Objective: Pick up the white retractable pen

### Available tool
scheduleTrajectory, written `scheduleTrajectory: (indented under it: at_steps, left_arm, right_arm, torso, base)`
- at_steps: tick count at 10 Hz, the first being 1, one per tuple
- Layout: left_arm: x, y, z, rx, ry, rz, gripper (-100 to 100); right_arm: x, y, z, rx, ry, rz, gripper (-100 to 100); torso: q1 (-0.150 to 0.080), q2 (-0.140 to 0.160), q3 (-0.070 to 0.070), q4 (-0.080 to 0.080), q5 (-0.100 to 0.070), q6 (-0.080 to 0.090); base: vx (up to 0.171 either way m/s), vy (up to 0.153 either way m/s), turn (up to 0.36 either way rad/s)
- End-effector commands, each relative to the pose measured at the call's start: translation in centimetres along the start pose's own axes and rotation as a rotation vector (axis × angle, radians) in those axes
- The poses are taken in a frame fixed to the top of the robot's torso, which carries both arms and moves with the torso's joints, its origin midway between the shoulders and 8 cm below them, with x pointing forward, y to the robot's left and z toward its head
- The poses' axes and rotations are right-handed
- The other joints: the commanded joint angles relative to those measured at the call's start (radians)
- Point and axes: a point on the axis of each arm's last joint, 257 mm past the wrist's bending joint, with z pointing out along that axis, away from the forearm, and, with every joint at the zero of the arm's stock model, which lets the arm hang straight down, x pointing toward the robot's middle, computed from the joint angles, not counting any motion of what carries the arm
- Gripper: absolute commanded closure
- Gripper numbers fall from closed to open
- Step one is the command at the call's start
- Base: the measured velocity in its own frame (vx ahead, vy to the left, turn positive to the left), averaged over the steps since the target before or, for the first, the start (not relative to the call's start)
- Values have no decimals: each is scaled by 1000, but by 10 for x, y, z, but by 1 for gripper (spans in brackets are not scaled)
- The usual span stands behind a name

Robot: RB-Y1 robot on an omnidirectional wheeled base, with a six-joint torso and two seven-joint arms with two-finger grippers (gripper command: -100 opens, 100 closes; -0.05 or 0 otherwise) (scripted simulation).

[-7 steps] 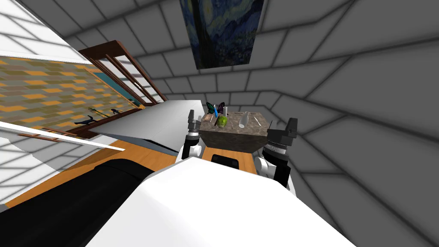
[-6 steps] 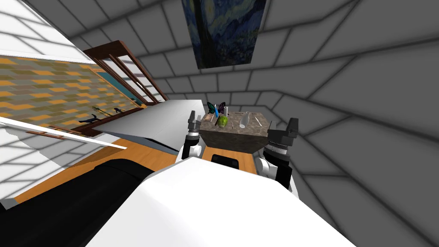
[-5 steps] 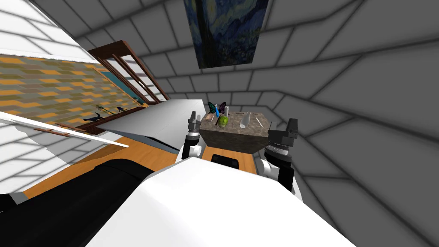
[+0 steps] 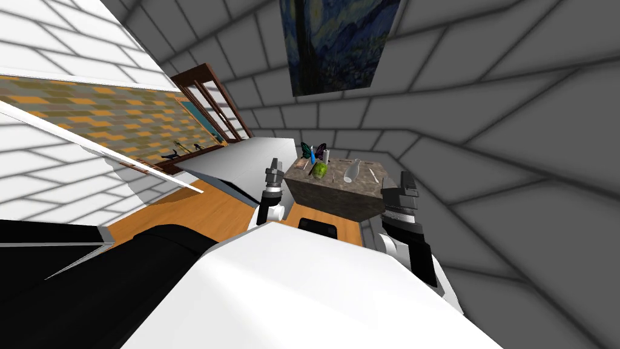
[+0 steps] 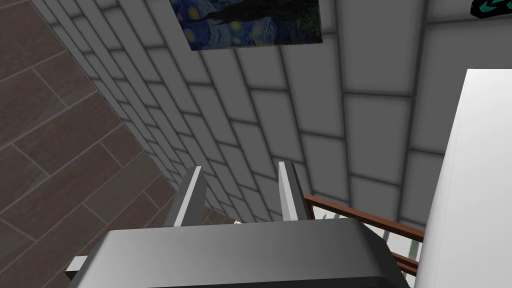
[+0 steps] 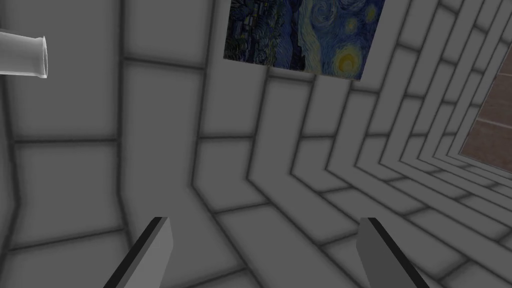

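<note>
On the right part of the small table with a brown-grey, stone-like top (image 4: 333, 200), the thin white pen (image 4: 373, 175) lies flat, near the table's right edge. Just to its left is a clear bottle (image 4: 350, 172). Further left there are a green rounded object (image 4: 319, 171), a short white cylinder (image 4: 325, 154), a blue stick (image 4: 312, 156) and a butterfly figure with teal and purple wings (image 4: 311, 148). The right gripper (image 4: 405, 177) is just beside the table's right edge, close to the pen, and its fingers (image 6: 157, 245) are wide apart and empty. The left gripper (image 4: 273, 163) is at the table's left side, between the table and a large white flat slab (image 4: 242, 160). Its fingers (image 5: 191, 197) have a narrower gap and hold nothing.
</note>
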Motion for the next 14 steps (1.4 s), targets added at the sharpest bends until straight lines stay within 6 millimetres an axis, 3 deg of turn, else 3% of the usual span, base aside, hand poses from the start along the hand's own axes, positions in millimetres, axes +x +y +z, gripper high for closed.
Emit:
scheduleTrajectory:
  at_steps: [1,14]
  left_arm:
    - [0,0,0,0,0,0,0]
    - [0,0,0,0,0,0,0]
  right_arm:
    - [-4,-15,-8,71,33,-30,-100]
    - [-21,-93,-64,480,256,-169,-100]
  torso:
    - [0,0,0,0,0,0]
    - [3,-3,-2,-1,0,0]
  base:
    - [-38,-62,350]
    - [-14,-30,210]
